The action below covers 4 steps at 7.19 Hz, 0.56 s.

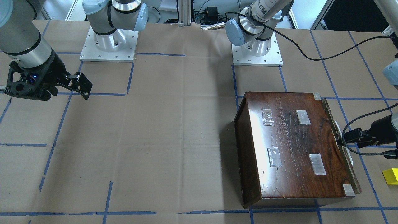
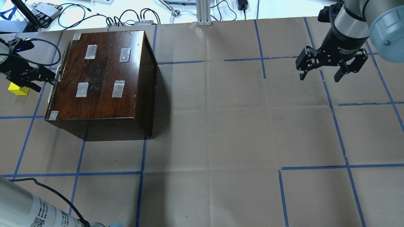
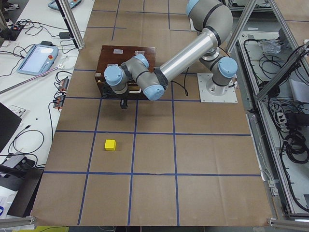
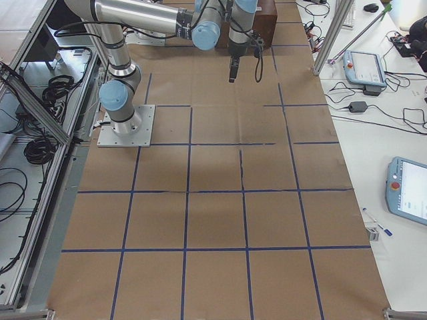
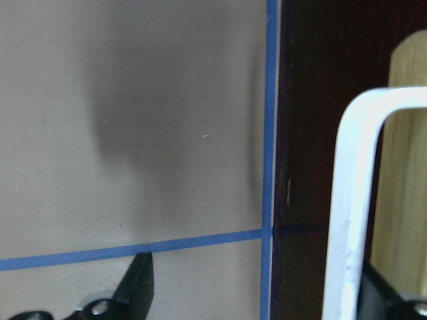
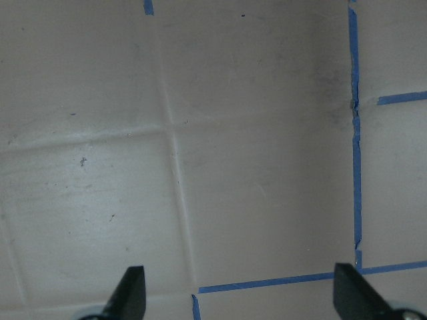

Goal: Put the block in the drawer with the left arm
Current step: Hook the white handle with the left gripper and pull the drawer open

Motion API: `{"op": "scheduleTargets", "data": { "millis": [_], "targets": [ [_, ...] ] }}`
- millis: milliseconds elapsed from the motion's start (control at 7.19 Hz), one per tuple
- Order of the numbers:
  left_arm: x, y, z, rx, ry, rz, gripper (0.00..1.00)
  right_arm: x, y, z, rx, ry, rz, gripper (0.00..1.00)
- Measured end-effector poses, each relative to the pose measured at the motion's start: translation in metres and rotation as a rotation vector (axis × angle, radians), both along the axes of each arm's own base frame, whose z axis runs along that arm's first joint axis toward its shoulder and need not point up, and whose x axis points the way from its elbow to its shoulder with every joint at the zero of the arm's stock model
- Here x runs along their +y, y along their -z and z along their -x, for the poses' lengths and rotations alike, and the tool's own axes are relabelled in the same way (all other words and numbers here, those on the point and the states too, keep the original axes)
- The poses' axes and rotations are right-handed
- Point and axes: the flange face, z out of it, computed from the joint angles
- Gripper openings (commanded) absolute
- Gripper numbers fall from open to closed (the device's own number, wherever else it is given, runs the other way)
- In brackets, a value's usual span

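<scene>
Block (image 2: 18, 89) not picked yet: it sits on the table (image 2: 236, 126) behind the left tool (image 5: 257, 263), on the side away from the box (image 2: 104, 78), near but apart. Left tool is spread wide, straddling the white handle (image 5: 350, 200) on the drawer (image 5: 307, 133) front, nothing clamped. Drawer looks shut, so everything's left: clamp handle, pull, release, fetch block, drop in. Pull path runs roughly toward the block, so watch the stroke; box face is tight ahead. Right tool (image 2: 319, 77) spread, empty, well apart, no conflict
</scene>
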Motion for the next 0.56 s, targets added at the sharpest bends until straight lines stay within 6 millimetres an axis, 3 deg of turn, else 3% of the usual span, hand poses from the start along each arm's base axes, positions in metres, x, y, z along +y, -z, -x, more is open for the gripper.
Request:
{"op": "scheduleTargets", "data": {
  "millis": [556],
  "targets": [
    [0.006,-0.005,-0.024,-0.041,-0.018,-0.005,0.98,0.000,0.000,0.000,0.000,0.001,0.001,1.00]
  ]
}}
